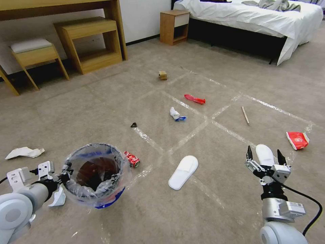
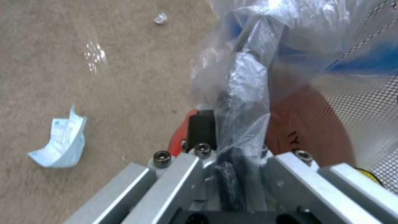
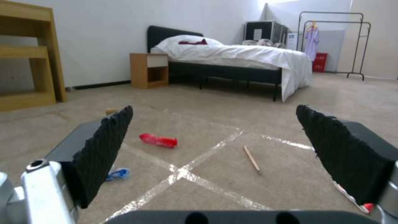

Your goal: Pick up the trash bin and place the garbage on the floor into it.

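The trash bin (image 1: pixel 109 200), blue and red with a crinkled clear liner, hangs low on the left. My left gripper (image 1: pixel 66 176) is shut on its rim and bag (image 2: pixel 242 93). My right gripper (image 1: pixel 263 156) stands open high above a white slipper (image 1: pixel 265 153), its pads (image 3: pixel 108 146) wide apart. On the floor (image 1: pixel 216 203) lies garbage: a second slipper (image 1: pixel 183 167), a crushed red can (image 1: pixel 132 159), red wrappers (image 1: pixel 194 99) (image 1: pixel 297 140), white paper (image 1: pixel 24 152), a white-blue scrap (image 1: pixel 176 114), a tan box (image 1: pixel 163 75), a black scrap (image 1: pixel 134 125) and a stick (image 1: pixel 245 115).
A wooden desk with a shelf unit (image 1: pixel 88 44) and a stool (image 1: pixel 34 54) stand at the back left. A nightstand (image 1: pixel 174 26) and a bed (image 1: pixel 257 20) are at the back right. A pale paper scrap (image 2: pixel 62 140) lies to the left of the bin.
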### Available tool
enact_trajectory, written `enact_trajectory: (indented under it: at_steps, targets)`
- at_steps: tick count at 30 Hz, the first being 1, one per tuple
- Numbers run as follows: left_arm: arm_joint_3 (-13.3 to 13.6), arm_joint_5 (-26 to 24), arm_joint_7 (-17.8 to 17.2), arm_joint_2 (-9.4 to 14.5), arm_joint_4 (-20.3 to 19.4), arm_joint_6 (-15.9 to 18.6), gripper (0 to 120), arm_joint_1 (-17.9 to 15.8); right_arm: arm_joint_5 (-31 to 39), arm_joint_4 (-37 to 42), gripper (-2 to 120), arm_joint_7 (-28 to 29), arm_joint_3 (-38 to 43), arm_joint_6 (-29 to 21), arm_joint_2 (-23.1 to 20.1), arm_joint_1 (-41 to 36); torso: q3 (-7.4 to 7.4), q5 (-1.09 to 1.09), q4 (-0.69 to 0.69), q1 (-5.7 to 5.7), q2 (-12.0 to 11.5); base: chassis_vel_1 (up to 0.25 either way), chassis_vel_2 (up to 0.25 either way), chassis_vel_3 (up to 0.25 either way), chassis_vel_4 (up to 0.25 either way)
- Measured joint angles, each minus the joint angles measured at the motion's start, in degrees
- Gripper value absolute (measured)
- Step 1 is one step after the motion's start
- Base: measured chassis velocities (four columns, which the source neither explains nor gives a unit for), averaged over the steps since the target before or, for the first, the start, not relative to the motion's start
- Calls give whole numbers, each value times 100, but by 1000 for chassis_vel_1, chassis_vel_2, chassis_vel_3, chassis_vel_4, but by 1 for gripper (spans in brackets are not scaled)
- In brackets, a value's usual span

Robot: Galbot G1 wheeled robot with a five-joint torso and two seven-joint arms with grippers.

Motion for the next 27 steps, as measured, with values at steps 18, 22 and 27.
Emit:
enact_trajectory:
  at_steps: [18,22,27]
  targets:
    - [21,6,7,7,40,-2,1,-24,-24,-59,100,7,-12,3,12,19,-1,0,1,0,0,-17,18,14,-15]
    - [24,17,7,-5,37,-4,1,-21,-28,-84,100,17,-12,24,10,32,-1,0,1,0,0,-69,65,75,-65]
    - [25,36,7,-20,27,-6,1,6,-28,-127,100,29,-45,40,12,70,-1,0,0,0,0,-52,52,46,-43]
